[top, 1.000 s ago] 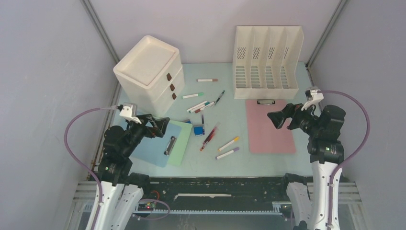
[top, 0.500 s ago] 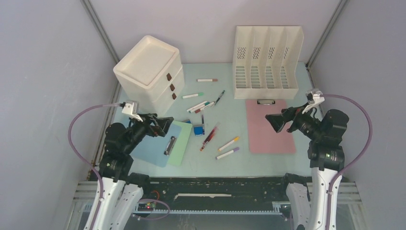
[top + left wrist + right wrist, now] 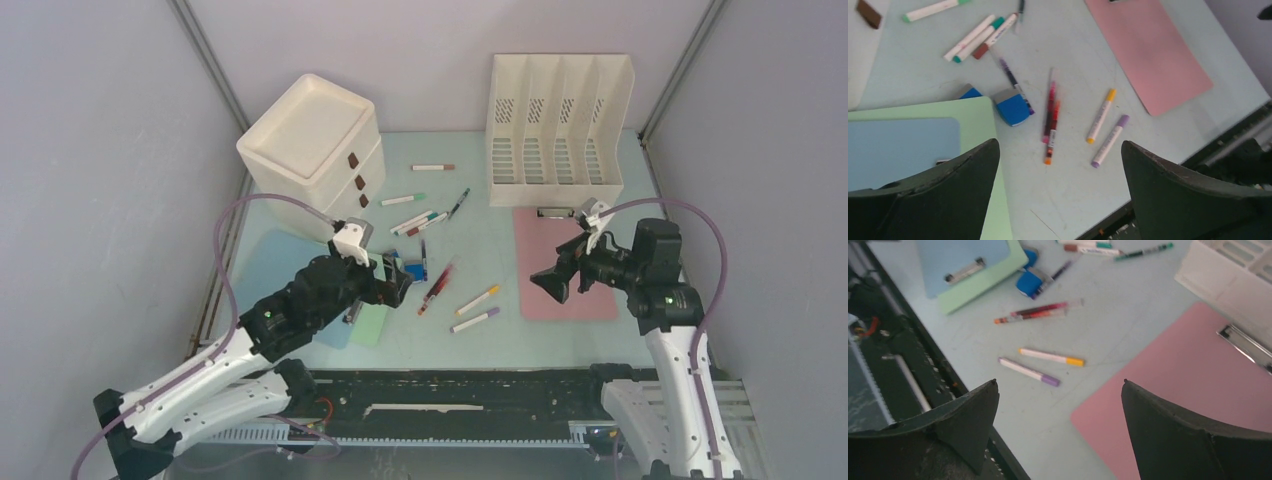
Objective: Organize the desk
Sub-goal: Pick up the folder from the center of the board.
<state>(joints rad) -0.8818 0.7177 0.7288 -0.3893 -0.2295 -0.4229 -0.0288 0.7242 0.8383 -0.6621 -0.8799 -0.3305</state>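
Down onto the pale mint-green desk (image 3: 500,330), flat across the cell ahead of both arms, with the black slotted rail (image 3: 450,385) along its near edge.

Over to the left gripper (image 3: 393,286): fingers spread wide, nothing between them, hanging above the far right edge of the green clipboard (image 3: 983,125). On top of that one, the blue clipboard (image 3: 898,145), overlapping it. Just off the green corner, a blue eraser (image 3: 1012,106) with a dark purple pen (image 3: 1013,82) along its side.

Under the left wrist camera, two red pens (image 3: 1050,117) lying side by side. To their right, a yellow-capped marker (image 3: 1100,116) and a purple-capped marker (image 3: 1109,141), close together, between the pens and the pink clipboard (image 3: 565,265).

Now the right gripper (image 3: 548,283): also wide open and empty, raised over the near left edge of the pink clipboard, pointing toward those markers. Metal clip end of the pink board turned toward the cream file rack (image 3: 558,125), just in front of it.

At the far left corner, the cream drawer unit (image 3: 310,150). Between drawers and rack, loose on the desk: a brown-capped marker (image 3: 433,167), a green-capped marker (image 3: 403,199), a bunch of three markers (image 3: 418,221) and a dark pen (image 3: 459,203).
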